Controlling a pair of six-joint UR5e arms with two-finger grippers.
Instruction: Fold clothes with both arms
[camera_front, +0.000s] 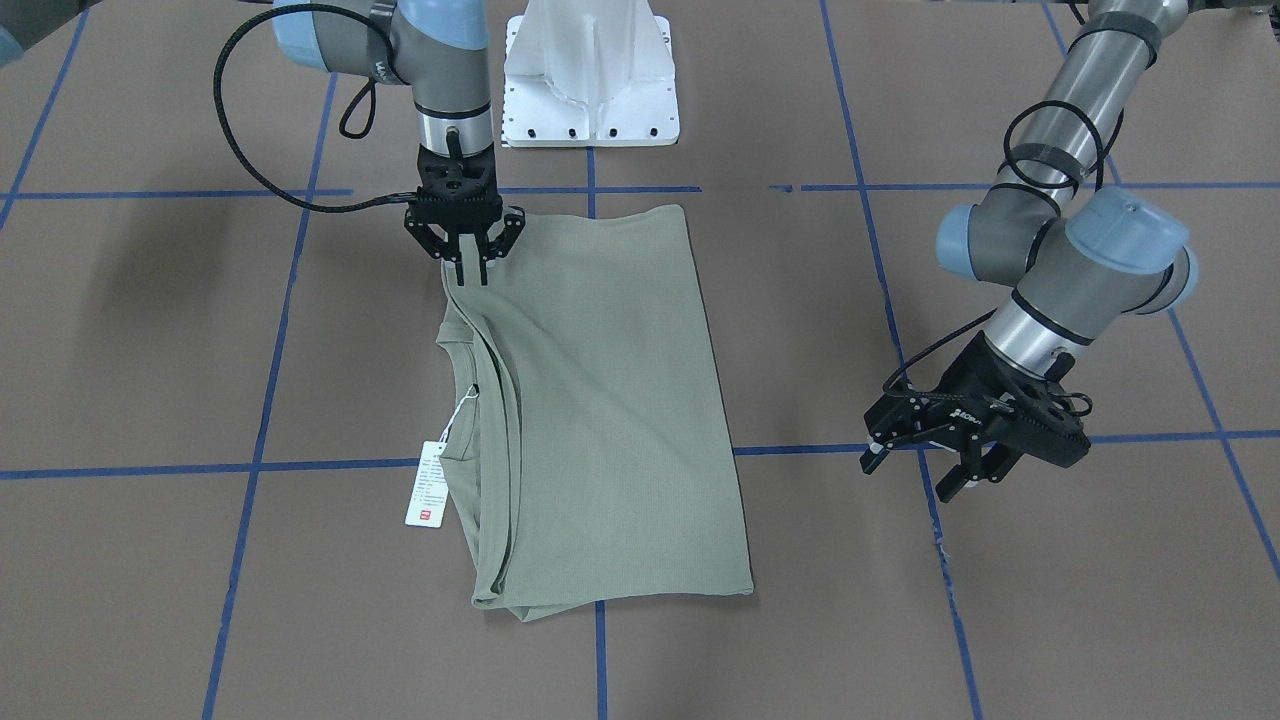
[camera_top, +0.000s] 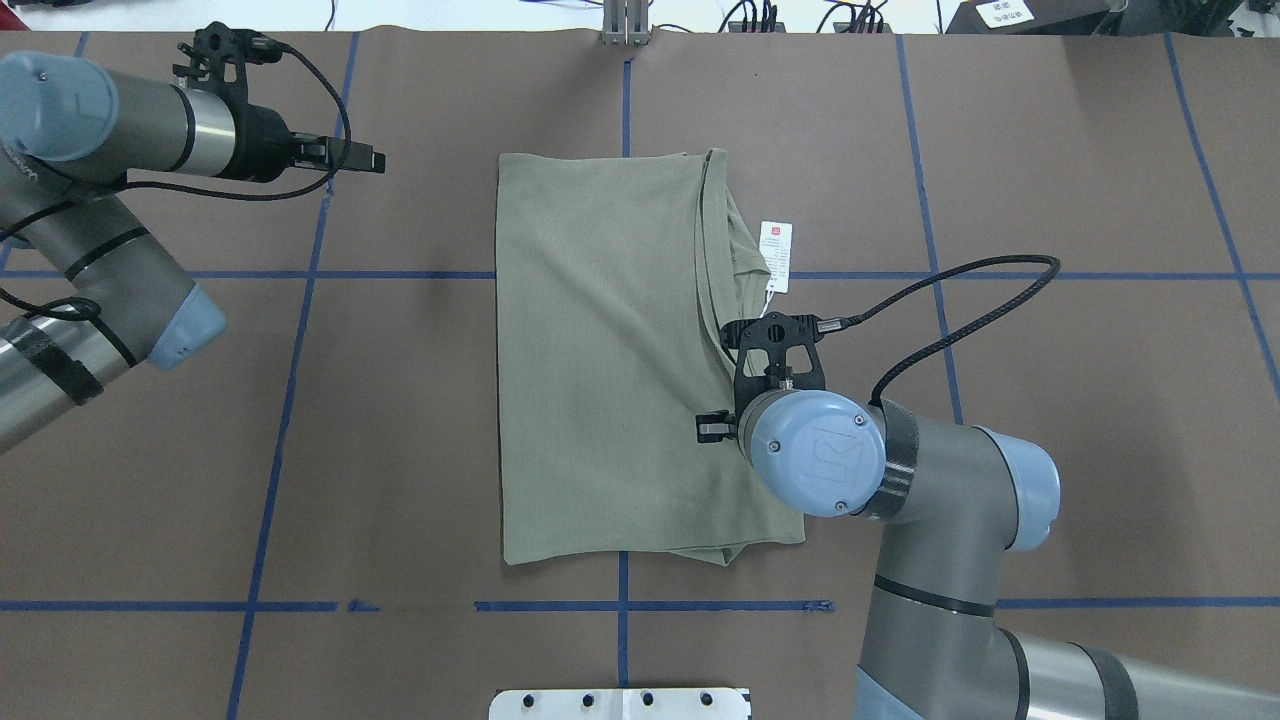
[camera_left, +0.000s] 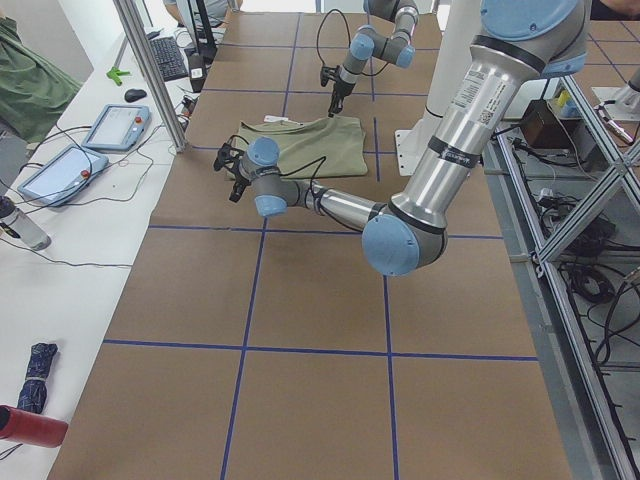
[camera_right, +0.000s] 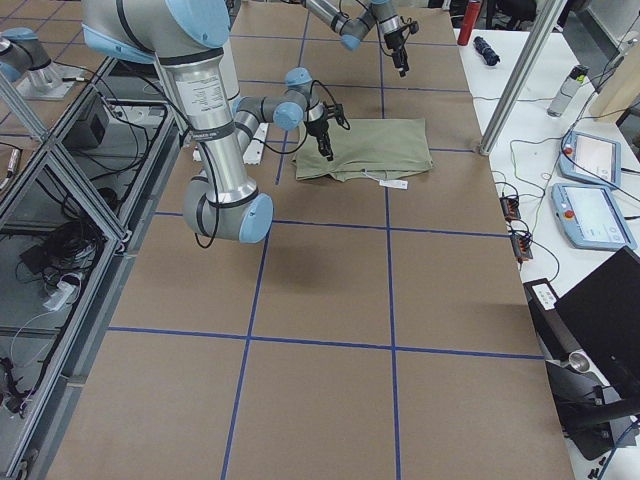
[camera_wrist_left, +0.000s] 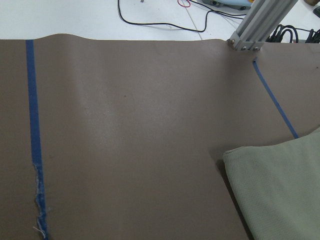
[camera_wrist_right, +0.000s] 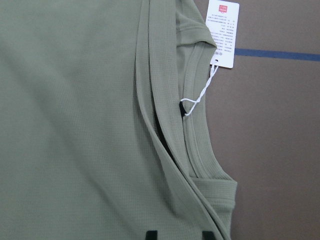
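Lying folded, shirt (camera_top: 600, 350), long axis near-to-far, collar (camera_top: 746, 258) toward the right.

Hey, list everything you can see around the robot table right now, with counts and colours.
shirt: one, sage green, folded into a rectangle, mid-table.
hang tag: one, white with red mark, beside the shirt's collar.
table cover: one, brown, blue tape grid.
pedestal base: one, white, robot's table edge.
teach pendants: two, grey-blue, side bench.
bottle: one, red, side bench.
left gripper: one, black, open, above bare table, clear of shirt.
right gripper: one, black, nearly closed, over the shirt's collar-side edge.
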